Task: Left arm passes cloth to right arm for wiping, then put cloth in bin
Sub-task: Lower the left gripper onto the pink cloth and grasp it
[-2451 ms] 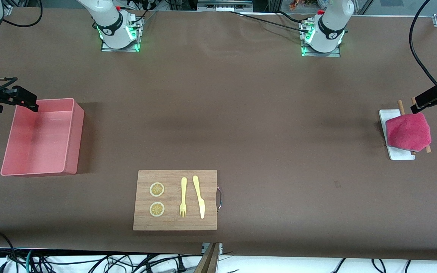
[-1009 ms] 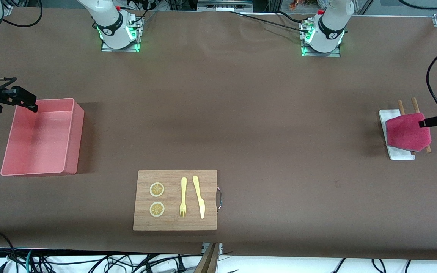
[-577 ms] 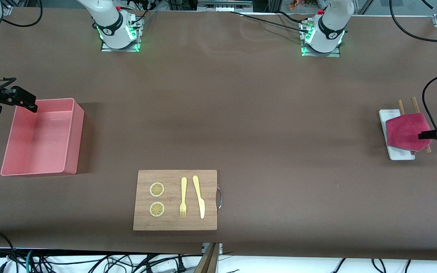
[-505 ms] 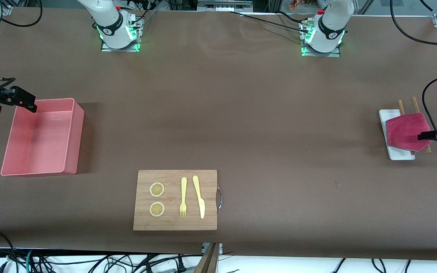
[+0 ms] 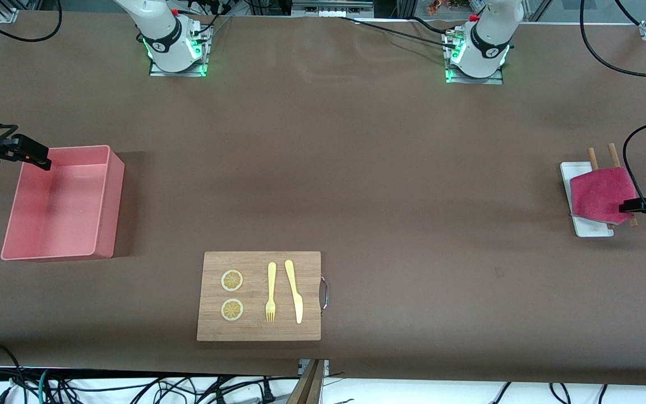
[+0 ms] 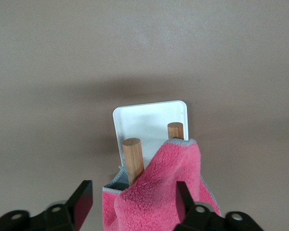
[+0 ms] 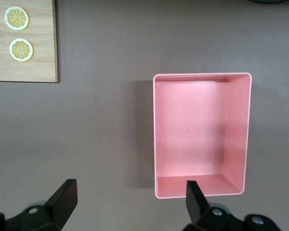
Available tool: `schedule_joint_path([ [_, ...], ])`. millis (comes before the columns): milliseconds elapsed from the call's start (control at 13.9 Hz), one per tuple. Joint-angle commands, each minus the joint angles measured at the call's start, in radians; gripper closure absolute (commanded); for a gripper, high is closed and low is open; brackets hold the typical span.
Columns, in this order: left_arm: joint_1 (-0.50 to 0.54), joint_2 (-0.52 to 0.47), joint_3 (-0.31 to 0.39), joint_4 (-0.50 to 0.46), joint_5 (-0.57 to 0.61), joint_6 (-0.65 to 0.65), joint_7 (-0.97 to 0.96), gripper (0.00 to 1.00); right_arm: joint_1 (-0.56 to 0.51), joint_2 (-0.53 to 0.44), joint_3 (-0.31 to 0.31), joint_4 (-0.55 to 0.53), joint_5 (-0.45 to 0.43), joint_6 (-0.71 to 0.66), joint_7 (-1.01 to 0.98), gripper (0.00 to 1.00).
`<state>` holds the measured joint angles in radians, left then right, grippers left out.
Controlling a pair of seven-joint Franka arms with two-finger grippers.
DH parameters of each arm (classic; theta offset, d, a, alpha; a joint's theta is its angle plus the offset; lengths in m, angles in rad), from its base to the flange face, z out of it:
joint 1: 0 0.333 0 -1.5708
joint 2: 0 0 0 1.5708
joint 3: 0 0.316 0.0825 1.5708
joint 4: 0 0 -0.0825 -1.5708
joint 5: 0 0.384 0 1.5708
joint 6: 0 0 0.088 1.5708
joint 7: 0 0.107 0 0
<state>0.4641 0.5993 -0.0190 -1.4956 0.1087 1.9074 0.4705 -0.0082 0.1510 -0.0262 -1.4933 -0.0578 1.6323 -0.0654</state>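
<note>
The crimson-pink cloth [image 5: 600, 193] lies draped over two wooden pegs [image 6: 133, 161] on a small white tray [image 5: 572, 174] at the left arm's end of the table. My left gripper [image 5: 634, 206] is over the cloth's edge. In the left wrist view it [image 6: 134, 204] is open, with the cloth [image 6: 159, 199] between its spread fingers. The salmon-pink bin [image 5: 111, 202] stands empty at the right arm's end. My right gripper [image 5: 36, 158] is open over the bin's corner. In the right wrist view it [image 7: 130, 195] is above the bin [image 7: 236, 130].
A wooden board [image 5: 258, 331] with two lemon slices [image 5: 232, 280], a yellow fork [image 5: 271, 292] and a yellow knife [image 5: 295, 292] lies near the table's front edge. The board's corner shows in the right wrist view [image 7: 38, 62]. Cables hang near the left gripper.
My left gripper has come from over the pegs' ends across the cloth to its edge nearer the front camera. My right gripper has shifted slightly toward the table's end.
</note>
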Motion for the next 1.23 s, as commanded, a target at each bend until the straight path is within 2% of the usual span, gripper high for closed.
schedule_joint_path([
  [0,0.011,-0.001,-0.009,0.017,0.009,-0.01,0.025,0.36,-0.009,0.007,0.011,-0.001,0.006,-0.003,-0.011,0.0],
  [72,0.013,-0.001,-0.009,0.017,0.009,-0.01,0.026,0.39,-0.009,0.043,0.009,-0.001,0.007,-0.009,-0.008,0.0],
  [361,0.018,-0.001,-0.009,0.017,0.011,-0.014,0.028,0.56,-0.009,0.068,0.011,-0.007,-0.005,-0.012,-0.013,0.0],
  [649,0.016,-0.001,-0.009,0.017,0.013,-0.016,0.028,0.62,-0.004,0.073,0.015,-0.004,0.01,-0.011,0.022,0.0],
  [793,0.014,-0.001,-0.01,0.015,0.011,-0.018,0.027,0.63,0.007,0.075,0.023,-0.001,0.099,-0.011,0.218,0.01],
  [865,0.013,-0.001,-0.012,0.015,0.011,-0.018,0.026,0.67,0.031,0.076,0.023,-0.001,0.122,-0.009,0.307,0.01],
  [1154,0.011,-0.001,-0.013,0.015,0.011,-0.019,0.026,0.8,0.111,0.081,0.023,0.001,0.122,0.003,0.439,0.01],
])
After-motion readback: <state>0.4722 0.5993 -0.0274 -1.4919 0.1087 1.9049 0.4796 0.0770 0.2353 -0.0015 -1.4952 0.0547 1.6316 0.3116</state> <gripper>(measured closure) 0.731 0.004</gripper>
